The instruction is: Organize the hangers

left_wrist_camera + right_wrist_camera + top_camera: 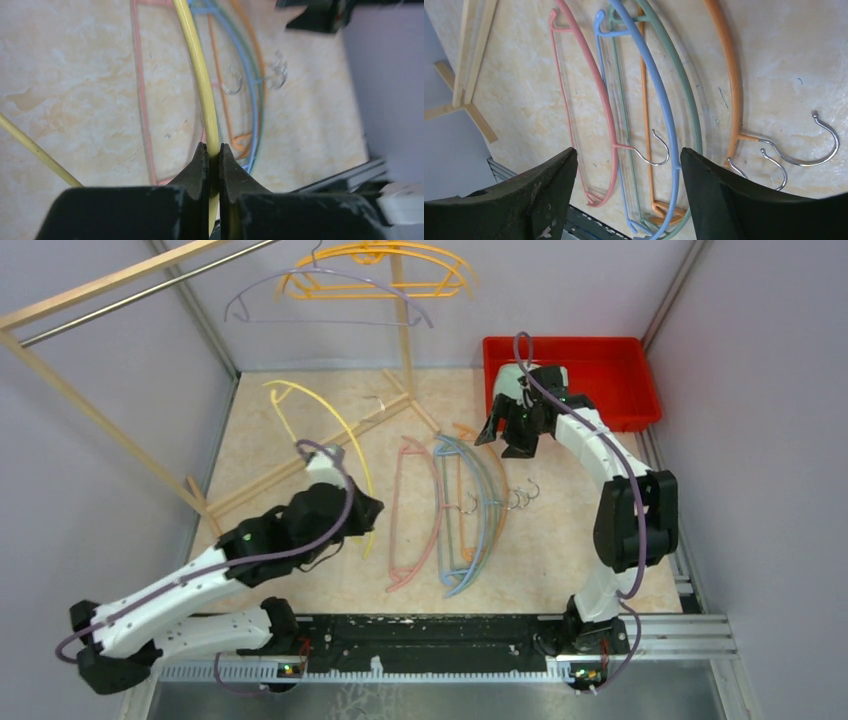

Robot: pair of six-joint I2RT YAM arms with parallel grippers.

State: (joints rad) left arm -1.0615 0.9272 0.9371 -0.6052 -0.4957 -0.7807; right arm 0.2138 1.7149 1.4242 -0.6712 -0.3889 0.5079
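Rack [100, 285] at the left carries on its rail [150, 292] one purple hanger [262, 282] and the orange-yellow hangers [440, 265], one or two, too overlapped to count. Below, the left gripper [213, 150] is pinched tight on one yellow hanger [200, 75], seemingly lifted off the surface [560, 540], presumably bound for the rail. Four more lie nested mid-surface, hooks rightward: pink hanger [594, 75], blue hanger [659, 90], green hanger [684, 85], orange hanger [730, 75]. Above them the right gripper [628, 152] hovers, spread and holding nothing, near one red bin [620, 350].

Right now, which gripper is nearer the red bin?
Right. The right gripper hovers open by the near-left corner of the red bin; the left gripper is far across the table, shut on the yellow hanger.
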